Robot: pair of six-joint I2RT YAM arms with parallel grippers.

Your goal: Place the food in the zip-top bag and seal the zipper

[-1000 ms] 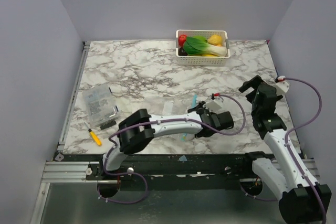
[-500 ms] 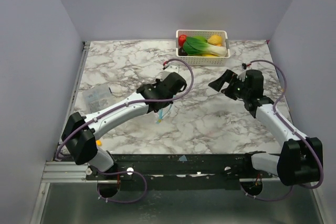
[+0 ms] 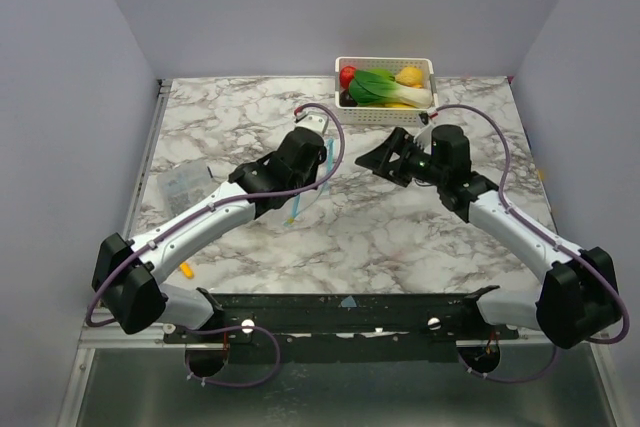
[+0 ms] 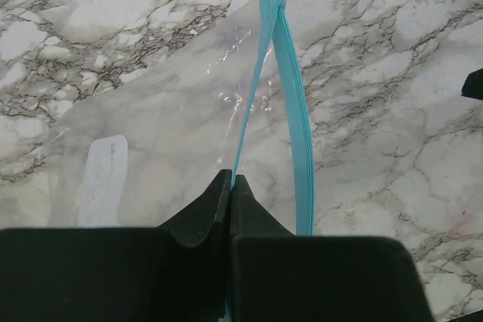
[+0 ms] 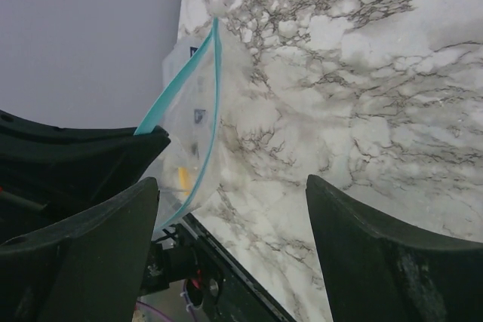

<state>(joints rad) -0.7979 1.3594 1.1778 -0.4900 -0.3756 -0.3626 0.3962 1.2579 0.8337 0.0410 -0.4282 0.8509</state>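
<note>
Marble-patterned table (image 3: 400,237), plain grey walls on three sides. White basket (image 3: 386,117) sits at the far edge. All the food (image 3: 378,85) that shows (red, green and yellow pieces) lies inside it. Left gripper (image 4: 230,180): jaws pressed together on one lip of the zip-top bag (image 4: 166,126), pinching right at the zipper (image 4: 297,133). The bag appears held up off the table, in front of the basket and to its left. Its mouth gapes a little, with the two blue strips parted. Nothing shows inside it except a printed label. Right gripper (image 3: 375,155): just in front of the basket, jaws spread wide with nothing between them, facing the bag's open edge. It is near the bag but apart from it, with no contact visible. Judgement on progress: early. The bag is picked up and partly opened, and that is all that is done. Left to do: probably take the free lip to widen the mouth, move each food piece from basket to bag, then press the zipper shut along its full width.
</note>
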